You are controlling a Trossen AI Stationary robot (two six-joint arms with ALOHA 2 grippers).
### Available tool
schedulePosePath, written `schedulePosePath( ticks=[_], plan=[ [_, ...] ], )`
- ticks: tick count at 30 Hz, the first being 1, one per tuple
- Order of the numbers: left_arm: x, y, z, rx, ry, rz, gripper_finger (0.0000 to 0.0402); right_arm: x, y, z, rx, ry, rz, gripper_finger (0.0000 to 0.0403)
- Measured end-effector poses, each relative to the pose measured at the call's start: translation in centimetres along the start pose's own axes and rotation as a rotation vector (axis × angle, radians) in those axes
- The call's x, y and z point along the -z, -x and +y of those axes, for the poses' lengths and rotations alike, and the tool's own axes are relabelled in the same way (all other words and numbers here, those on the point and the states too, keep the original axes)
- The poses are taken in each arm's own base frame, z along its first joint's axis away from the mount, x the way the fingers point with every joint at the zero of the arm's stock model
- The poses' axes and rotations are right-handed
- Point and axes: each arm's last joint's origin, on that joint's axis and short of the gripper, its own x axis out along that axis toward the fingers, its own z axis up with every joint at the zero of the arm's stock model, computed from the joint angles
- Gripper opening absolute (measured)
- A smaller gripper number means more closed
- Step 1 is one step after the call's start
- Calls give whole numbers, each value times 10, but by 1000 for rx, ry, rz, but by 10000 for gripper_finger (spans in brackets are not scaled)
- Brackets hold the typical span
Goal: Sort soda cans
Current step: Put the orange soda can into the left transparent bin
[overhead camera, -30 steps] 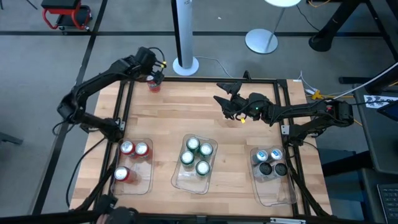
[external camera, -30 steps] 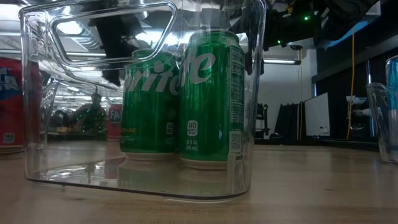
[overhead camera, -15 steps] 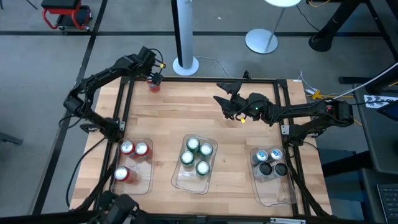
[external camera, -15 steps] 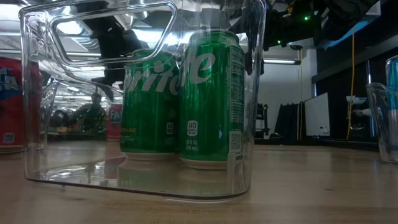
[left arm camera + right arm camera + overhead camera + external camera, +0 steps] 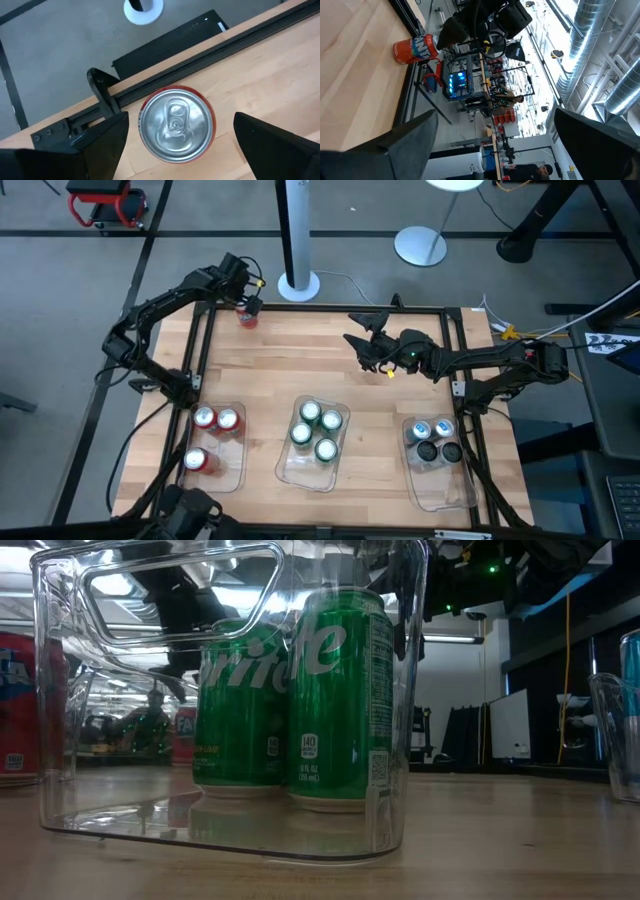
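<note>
wooden table (image 5: pixel 300 360) held eleven cans sorted in trays (image 5: pixel 313 470); one red can (image 5: pixel 176 124) stood between the left gripper's (image 5: pixel 177 145) parted jaws (ungrasped). right gripper (image 5: pixel 358 328) waited, jaws apart.

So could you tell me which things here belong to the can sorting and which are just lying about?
Part of the job:
- lone red can, under the open left gripper
- red cans
- green cans
- silver-blue and dark cans
- clear trays

Just about:
- white pole base
- round floor stand
</note>
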Motion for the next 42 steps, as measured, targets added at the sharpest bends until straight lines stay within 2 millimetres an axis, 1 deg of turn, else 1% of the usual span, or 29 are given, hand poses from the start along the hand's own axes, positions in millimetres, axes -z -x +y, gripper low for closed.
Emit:
schedulePosePath(
  ticks=[3,8,14,22,30,32,37,42],
  plan=[
    [1,-1,0,-2,-1,2,347,0,0,0,0,0,0,399],
    [8,-12,0,-1,-4,2,347,0,0,0,0,0,0,399],
    [11,-18,-1,26,-10,-10,347,0,0,0,1,0,0,399],
    [13,-41,-4,13,-17,67,347,0,0,0,0,0,0,399],
    [13,-53,-6,13,-20,87,346,0,0,0,0,0,0,399],
    [13,-53,-6,12,-23,90,338,0,0,0,0,0,0,399],
    [13,-53,-6,13,-36,93,298,0,0,0,0,0,0,399],
    [14,-50,-6,18,-68,95,298,0,0,0,0,0,0,399]
  ],
)
